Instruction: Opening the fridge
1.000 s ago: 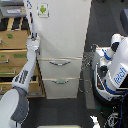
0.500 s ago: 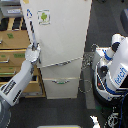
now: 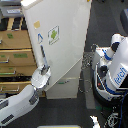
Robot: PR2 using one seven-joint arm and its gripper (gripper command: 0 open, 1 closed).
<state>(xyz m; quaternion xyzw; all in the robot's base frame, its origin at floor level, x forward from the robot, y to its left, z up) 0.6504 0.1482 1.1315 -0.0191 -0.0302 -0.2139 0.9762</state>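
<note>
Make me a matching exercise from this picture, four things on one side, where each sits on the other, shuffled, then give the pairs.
Things:
1. small green-and-white sticker
2. tan wooden drawer cabinet
3. white and blue robot body
4. grey pincer

Places:
A. exterior view's right
B. on the tall white fridge door
C. at the door's left edge
D. exterior view's left, behind the arm

Pairs: 1-B, 2-D, 3-A, 4-C

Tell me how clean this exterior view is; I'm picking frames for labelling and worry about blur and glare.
Exterior view: soft and low-resolution throughout; the fridge door is bright, nearly washed out, though its green-and-white sticker stays legible in shape only. The gripper at the door's edge is blurred, jaws unreadable. Floor and background fall dark.
</note>
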